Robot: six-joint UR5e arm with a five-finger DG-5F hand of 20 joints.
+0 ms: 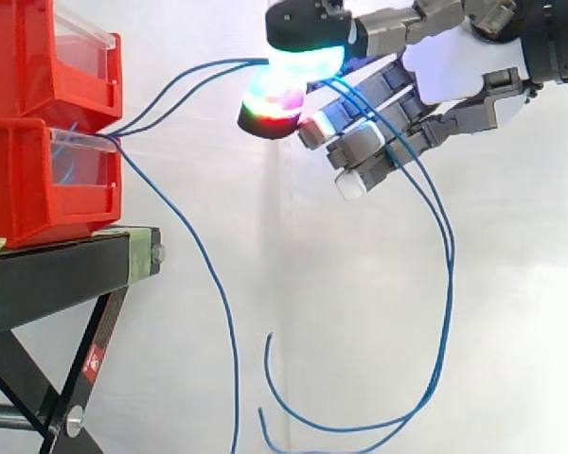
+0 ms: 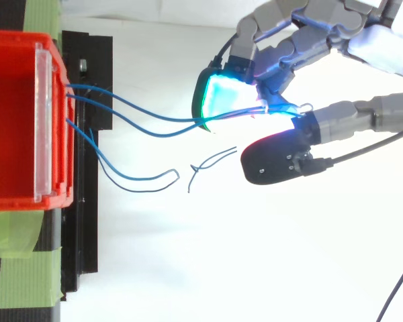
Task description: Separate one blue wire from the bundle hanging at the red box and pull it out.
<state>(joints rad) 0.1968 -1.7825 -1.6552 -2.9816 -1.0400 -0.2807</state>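
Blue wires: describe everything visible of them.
The wires are thin, blue and flexible, seemingly plastic-sheathed. Three leave the front of the red bins. Two rise in a shallow curve to the hand, where they look pinched between its glowing pads. Beyond the pads they drape past the fingers and loop low, their free ends curling upward. The third hangs loose from the bins, apart from the hand.

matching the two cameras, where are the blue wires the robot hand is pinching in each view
Side view: the blue wires run from between the stacked red bins, left, up to the robot hand, top centre.
Top view: they cross from the bins' front, left, to the robot hand, upper right.
Shared landmark: the red bins at the left edge.
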